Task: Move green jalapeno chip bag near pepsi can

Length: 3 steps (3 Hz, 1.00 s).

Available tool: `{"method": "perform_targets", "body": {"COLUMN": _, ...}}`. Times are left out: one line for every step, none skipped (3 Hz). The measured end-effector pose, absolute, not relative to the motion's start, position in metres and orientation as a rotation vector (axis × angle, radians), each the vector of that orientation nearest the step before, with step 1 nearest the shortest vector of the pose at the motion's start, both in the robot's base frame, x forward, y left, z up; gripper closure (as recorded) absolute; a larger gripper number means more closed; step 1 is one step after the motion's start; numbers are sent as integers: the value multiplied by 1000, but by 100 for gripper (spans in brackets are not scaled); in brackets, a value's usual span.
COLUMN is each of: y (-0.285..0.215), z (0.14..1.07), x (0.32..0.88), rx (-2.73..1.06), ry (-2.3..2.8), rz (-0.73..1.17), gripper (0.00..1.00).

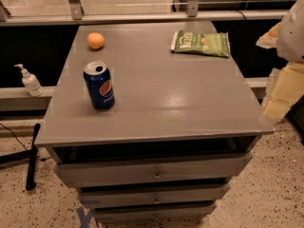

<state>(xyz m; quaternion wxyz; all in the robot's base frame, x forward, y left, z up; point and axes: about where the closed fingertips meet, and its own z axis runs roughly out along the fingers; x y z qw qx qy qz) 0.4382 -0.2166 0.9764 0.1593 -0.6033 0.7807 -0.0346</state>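
The green jalapeno chip bag point(201, 43) lies flat at the far right of the grey cabinet top point(161, 94). The pepsi can point(99, 86) stands upright at the near left of the top, dark blue with its round logo facing me and its silver top open. My gripper point(281, 91) hangs at the right edge of the view, off the cabinet's right side, to the right of the bag and nearer to me than it, touching nothing. It is far from the can.
A small orange fruit point(96, 41) sits at the far left of the top, behind the can. The cabinet has drawers point(154, 175) below its front edge. A pump bottle point(30, 81) stands on a ledge to the left. A window rail point(142, 17) runs behind.
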Motion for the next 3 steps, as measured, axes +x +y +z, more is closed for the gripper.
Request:
{"method": "perform_targets", "body": {"y": -217, "z": 976, "x": 438, "rx": -1724, "ry": 2231, "rz": -99, "gripper": 0}}
{"method": "perform_targets", "body": {"y": -216, "z": 970, "x": 452, "rx": -1696, "ry": 2190, "rz": -98, "gripper": 0}}
{"method": "perform_targets", "body": {"y": -215, "z": 952, "x": 503, "rx": -1625, "ry": 2116, "rz": -85, "gripper": 0}}
